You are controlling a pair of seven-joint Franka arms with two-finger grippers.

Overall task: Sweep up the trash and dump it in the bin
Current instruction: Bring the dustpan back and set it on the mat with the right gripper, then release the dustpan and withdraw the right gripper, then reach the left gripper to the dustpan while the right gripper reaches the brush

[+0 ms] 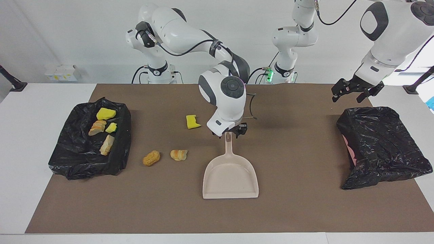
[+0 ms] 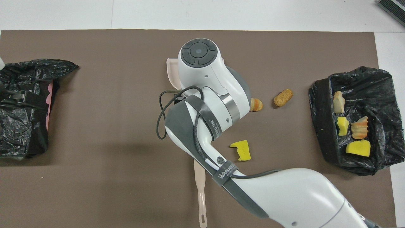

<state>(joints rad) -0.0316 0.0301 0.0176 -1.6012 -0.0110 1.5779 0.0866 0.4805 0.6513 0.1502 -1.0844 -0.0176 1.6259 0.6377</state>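
bins: your black-bagged bin (image 1: 89,142) at the right-arm edge of the surface (image 1: 298,210) holds four trash pieces
dustpan (image 1: 230,176): mid-surface, flat
loose trash (image 1: 151,158): three between bin and dustpan
right gripper (image 1: 231,133): fingers spread, over dustpan handle
left gripper (image 1: 352,92): spread, waiting over the other bin (image 1: 379,145)

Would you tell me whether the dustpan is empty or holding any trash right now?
Empty: the dustpan lies flat on the mat with its tray bare in the facing view.

light: bright, even, from above | shadows: soft | focus: sharp | glare: none
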